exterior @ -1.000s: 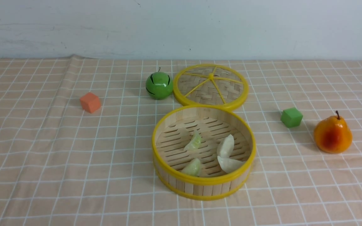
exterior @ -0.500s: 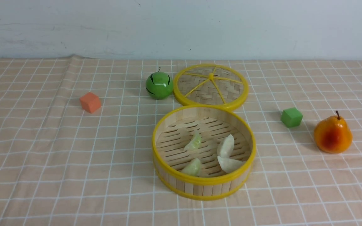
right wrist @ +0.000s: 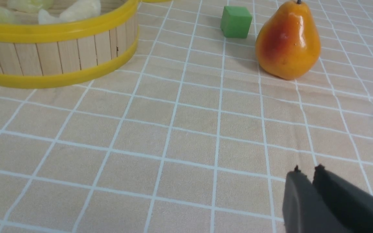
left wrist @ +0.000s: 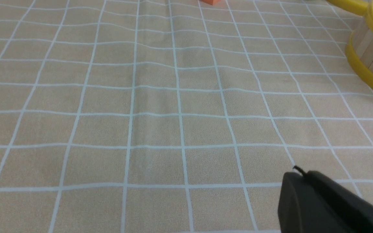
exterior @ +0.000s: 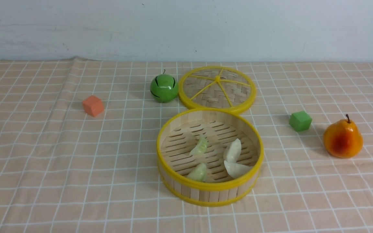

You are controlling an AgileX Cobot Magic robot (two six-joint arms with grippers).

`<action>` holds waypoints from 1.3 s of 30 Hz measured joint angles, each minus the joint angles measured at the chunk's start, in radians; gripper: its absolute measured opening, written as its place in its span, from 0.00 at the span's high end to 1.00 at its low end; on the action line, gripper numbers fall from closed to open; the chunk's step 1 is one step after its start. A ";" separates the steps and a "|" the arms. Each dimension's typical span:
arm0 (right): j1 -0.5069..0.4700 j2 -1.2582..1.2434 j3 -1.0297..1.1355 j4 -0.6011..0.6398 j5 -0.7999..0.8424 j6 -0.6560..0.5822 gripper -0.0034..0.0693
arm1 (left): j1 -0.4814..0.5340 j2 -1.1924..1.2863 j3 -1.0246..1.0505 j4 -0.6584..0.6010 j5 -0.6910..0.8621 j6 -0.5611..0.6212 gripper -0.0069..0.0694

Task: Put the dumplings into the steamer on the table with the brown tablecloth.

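Note:
The round bamboo steamer (exterior: 238, 191) with yellow rims stands in the middle of the brown grid tablecloth (exterior: 60, 161). Inside it lie two pale green dumplings (exterior: 199, 146) (exterior: 198, 172) and two creamy white dumplings (exterior: 232, 150) (exterior: 237, 169). Neither gripper shows in the front view. In the left wrist view my left gripper (left wrist: 298, 173) is shut and empty above bare cloth, left of the steamer (left wrist: 369, 48). In the right wrist view my right gripper (right wrist: 307, 171) is slightly open and empty, right of the steamer (right wrist: 60, 45).
The flat woven lid with yellow spokes (exterior: 217, 88) lies behind the steamer, with a green apple (exterior: 164, 87) to its left. An orange cube (exterior: 93, 105) sits at the left. A green cube (exterior: 300, 121) and a pear (exterior: 343, 138) stand at the right.
A dark part of my left arm at the front view's lower left edge has drawn back out of view. The steamer and dumplings have not moved.

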 joint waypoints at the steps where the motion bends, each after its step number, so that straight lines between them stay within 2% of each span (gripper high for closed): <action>1: 0.000 0.000 0.000 0.000 0.000 0.000 0.85 | 0.000 0.000 0.000 0.000 0.000 0.000 0.93; 39: 0.000 0.000 0.000 0.000 0.000 0.000 0.79 | 0.000 0.000 0.000 0.002 0.001 0.000 0.93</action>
